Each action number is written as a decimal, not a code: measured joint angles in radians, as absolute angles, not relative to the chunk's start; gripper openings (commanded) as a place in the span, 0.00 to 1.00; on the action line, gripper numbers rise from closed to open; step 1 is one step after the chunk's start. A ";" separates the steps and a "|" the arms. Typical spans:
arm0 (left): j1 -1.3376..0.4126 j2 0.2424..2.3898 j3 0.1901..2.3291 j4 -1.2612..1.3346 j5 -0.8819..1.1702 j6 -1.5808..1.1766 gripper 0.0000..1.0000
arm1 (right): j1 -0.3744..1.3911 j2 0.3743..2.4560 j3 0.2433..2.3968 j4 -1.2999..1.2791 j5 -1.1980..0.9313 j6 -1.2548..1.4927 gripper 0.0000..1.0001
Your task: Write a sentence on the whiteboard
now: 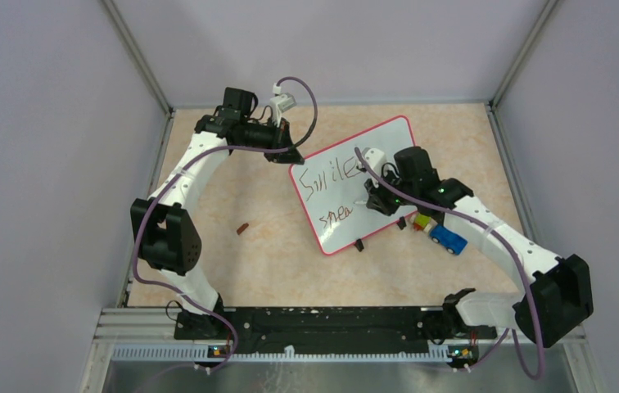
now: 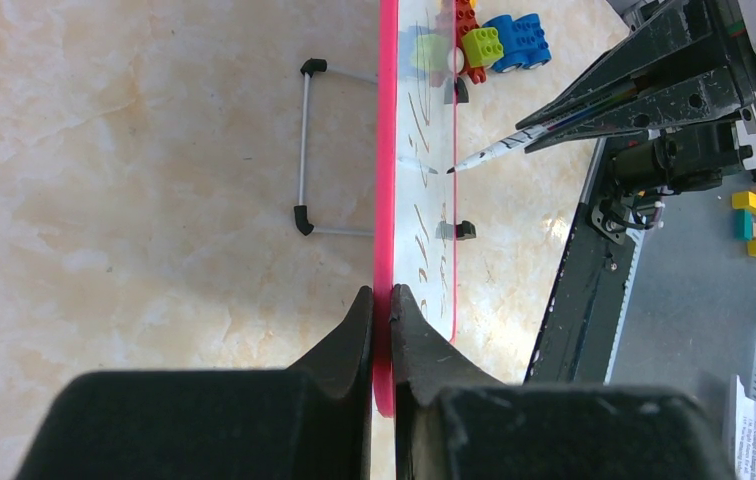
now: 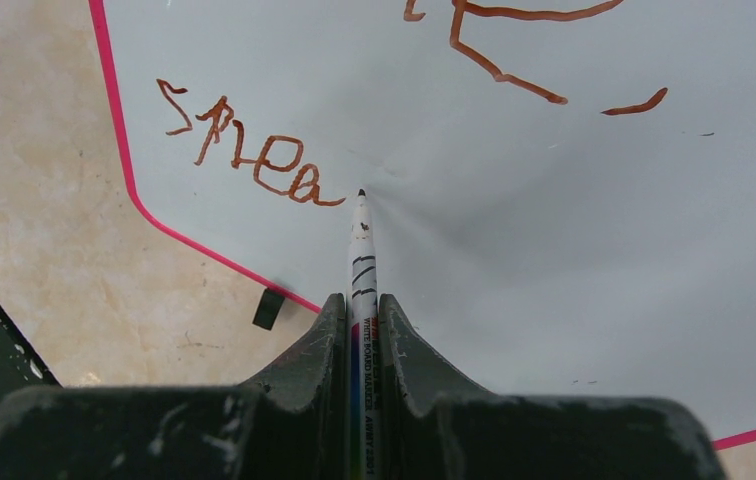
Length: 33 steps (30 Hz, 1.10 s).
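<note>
The whiteboard point(image 1: 347, 235), white with a red-pink rim, stands tilted on the tan table. It bears "Smile" point(image 1: 329, 173) and below it "Sprea" point(image 1: 339, 216) in brownish-red. My left gripper point(image 1: 283, 154) is shut on the board's top-left rim point(image 2: 386, 150), one black finger on each face point(image 2: 382, 295). My right gripper point(image 3: 361, 305) is shut on a white whiteboard marker point(image 3: 362, 250). The marker's tip is a little off the board, just right of the last letter of "Sprea" point(image 3: 254, 155). In the left wrist view the marker point(image 2: 499, 150) points at the board edge-on.
A blue toy car point(image 1: 447, 239) and a yellow-green brick point(image 1: 422, 221) lie just right of the board, under my right arm. A small brown piece point(image 1: 243, 228) lies on the table to the left. The board's wire stand point(image 2: 306, 150) juts out behind it.
</note>
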State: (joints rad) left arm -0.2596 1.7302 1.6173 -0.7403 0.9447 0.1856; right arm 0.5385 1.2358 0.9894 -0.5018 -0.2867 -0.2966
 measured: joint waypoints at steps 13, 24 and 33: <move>-0.260 1.730 1.617 -0.740 0.944 0.186 0.00 | 0.538 1.251 0.989 -0.500 -0.277 -0.313 0.00; -0.259 1.730 1.617 -0.740 0.939 0.186 0.00 | 0.542 1.266 0.999 -0.501 -0.294 -0.311 0.00; -0.259 1.730 1.617 -0.740 0.938 0.186 0.00 | 0.561 1.267 0.987 -0.495 -0.297 -0.312 0.00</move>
